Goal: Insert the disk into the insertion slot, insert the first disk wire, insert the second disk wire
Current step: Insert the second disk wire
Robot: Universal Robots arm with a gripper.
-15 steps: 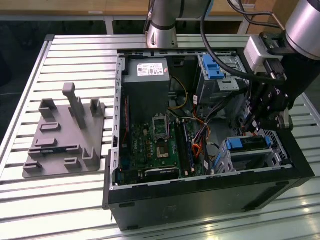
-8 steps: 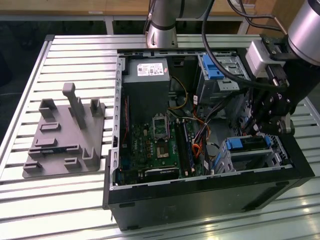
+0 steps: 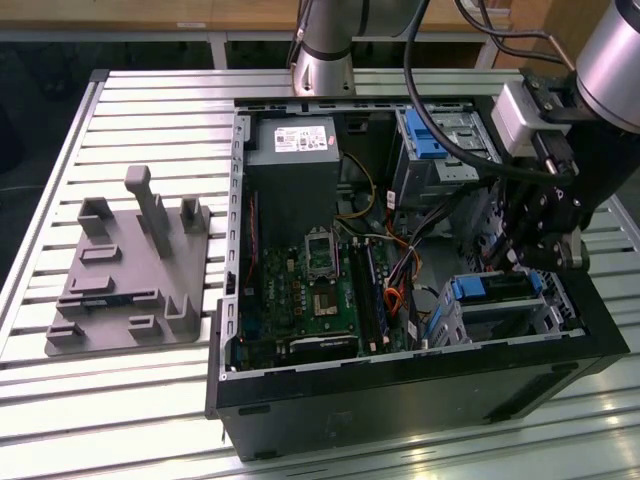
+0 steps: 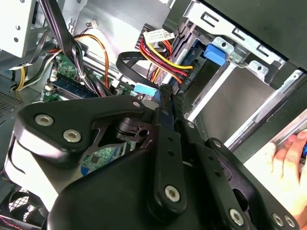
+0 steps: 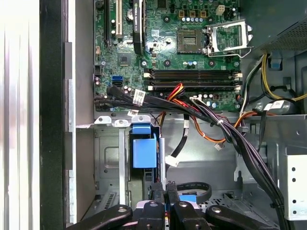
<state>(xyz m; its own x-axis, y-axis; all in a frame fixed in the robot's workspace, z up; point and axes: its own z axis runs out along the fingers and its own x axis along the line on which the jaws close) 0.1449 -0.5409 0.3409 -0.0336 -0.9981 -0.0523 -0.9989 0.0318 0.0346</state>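
1. Disk [image 3: 497, 288]: stands upright in the insertion slot [image 3: 500, 318], at the lower right of the exterior view, inside the open computer case [image 3: 400, 385]. Shows its bright blue carrier along the upper edge.
2. Insertion slot: stands low against the case wall on the exterior view's right. Silver sheet metal.
3. Gripper [image 3: 515, 262]: hangs just above the disk in the exterior view, tips down toward the blue carrier edge. Whether touching the disk cannot be told.
4. Fingers [image 5: 157, 192]: drawn close together in both wrist views, with a narrow gap between them. Whether anything is pinched in that gap cannot be told.
5. Light-blue plug [image 4: 145, 88]: sits just beside the fingertips in the second wrist view, at the end of a flat black cable [image 4: 128, 60] that loops up and back.
6. Bundle of red, yellow and black wires [image 4: 165, 57]: runs in near the plug, upper middle of the second wrist view.
7. Person's hand [image 4: 288, 160]: rests at the lower right edge of the second wrist view, outside the case wall.
8. Motherboard [image 3: 320, 290]: fills the case floor, centre of the exterior view, with the power supply [image 3: 295, 150] above it.
9. Taller grey bay with a blue latch [image 3: 440, 140]: stands at the upper right of the case.
10. Grey fixture plate [image 3: 130, 270]: lies on the slatted table [image 3: 60, 400], at the exterior view's left, well apart from the case.
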